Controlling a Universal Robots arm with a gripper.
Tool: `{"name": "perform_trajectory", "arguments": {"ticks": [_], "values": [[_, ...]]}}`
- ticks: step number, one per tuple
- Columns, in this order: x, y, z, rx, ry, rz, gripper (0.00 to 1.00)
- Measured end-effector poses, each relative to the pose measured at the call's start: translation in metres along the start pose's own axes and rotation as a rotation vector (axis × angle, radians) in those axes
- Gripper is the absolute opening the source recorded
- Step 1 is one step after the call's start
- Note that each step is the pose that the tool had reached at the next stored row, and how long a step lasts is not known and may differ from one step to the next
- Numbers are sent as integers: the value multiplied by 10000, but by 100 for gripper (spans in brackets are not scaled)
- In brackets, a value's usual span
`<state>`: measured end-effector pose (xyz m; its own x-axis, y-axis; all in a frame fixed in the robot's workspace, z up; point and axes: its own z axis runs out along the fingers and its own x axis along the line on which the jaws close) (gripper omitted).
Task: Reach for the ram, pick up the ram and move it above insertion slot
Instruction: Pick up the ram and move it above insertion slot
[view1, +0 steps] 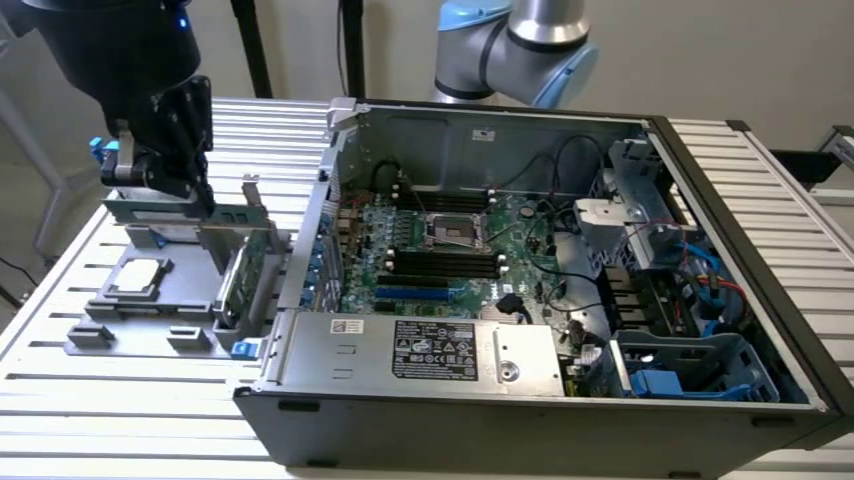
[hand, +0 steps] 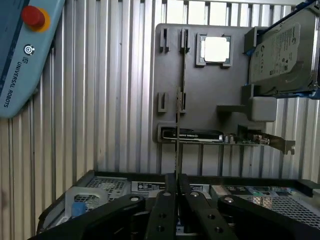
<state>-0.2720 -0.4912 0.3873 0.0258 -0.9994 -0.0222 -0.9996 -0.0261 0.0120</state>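
Ram (hand: 177, 125) sits pinched edge-on in the closed gripper (hand: 176, 192), lifted over the gray tray (hand: 200, 82). It looks light, stiff and fragile, best held by its bare edges.

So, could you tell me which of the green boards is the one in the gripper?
The ram, the long thin stick clamped edge-on between the shut gripper fingers; the taller expansion card with the metal bracket stands untouched in the grey holder.

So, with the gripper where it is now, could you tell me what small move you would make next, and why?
Probably carry it sideways toward the exterior view's right. The gripper is shut on the ram, which is lifted over the grey fixture tray, while the dark memory slots sit inside the open computer case, apart from it.
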Motion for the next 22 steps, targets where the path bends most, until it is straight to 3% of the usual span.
{"name": "perform_trajectory", "arguments": {"ticks": [22], "values": [[-48, -941, -47, 3, -142, -2, 13]]}}
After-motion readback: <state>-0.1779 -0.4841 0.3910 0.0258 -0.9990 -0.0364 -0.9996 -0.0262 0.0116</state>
